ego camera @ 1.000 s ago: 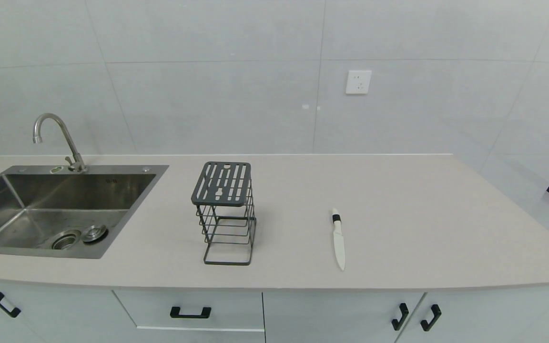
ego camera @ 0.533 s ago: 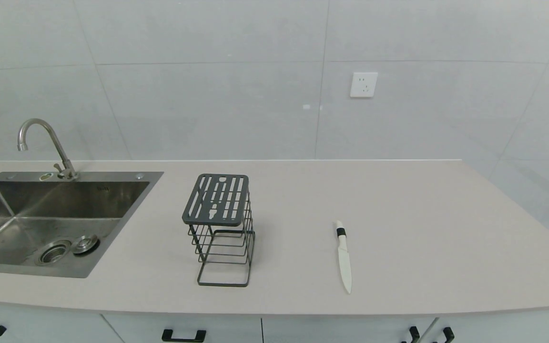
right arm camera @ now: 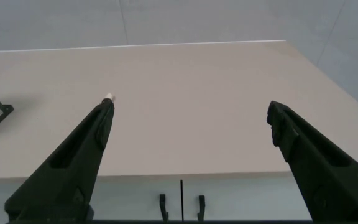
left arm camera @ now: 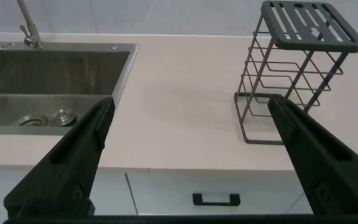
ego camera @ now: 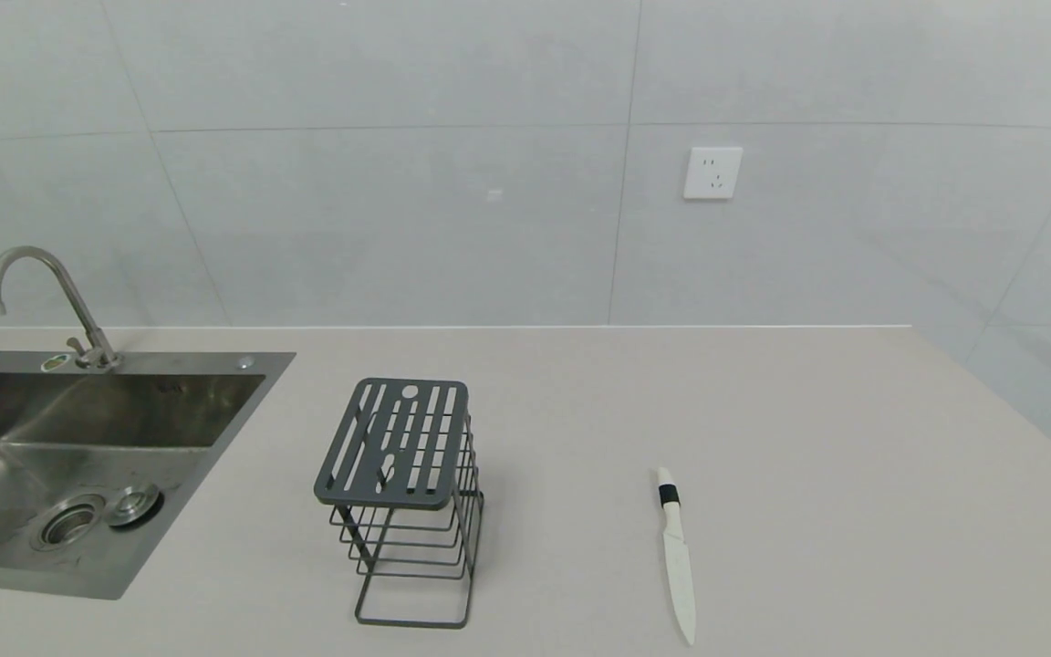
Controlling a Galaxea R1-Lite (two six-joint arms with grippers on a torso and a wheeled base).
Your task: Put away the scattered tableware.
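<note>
The knife [ego camera: 676, 557], white with a black band at its handle, lies flat on the tabletop [ego camera: 808, 438] to the right of the wire rack [ego camera: 398, 493] and well apart from it, its blade tip pointing toward the front edge. The rack stands upright, its slotted plate on top. The sink [ego camera: 215, 360] with its faucet [ego camera: 42, 292] is to the rack's left. The left end effector [left arm camera: 191, 102] is spread wide and empty, facing the rack from the front. The right end effector [right arm camera: 191, 107] is likewise spread, holding nothing, off to the rack's right.

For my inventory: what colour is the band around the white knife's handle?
Black band on the white knife; best in head view.
</note>
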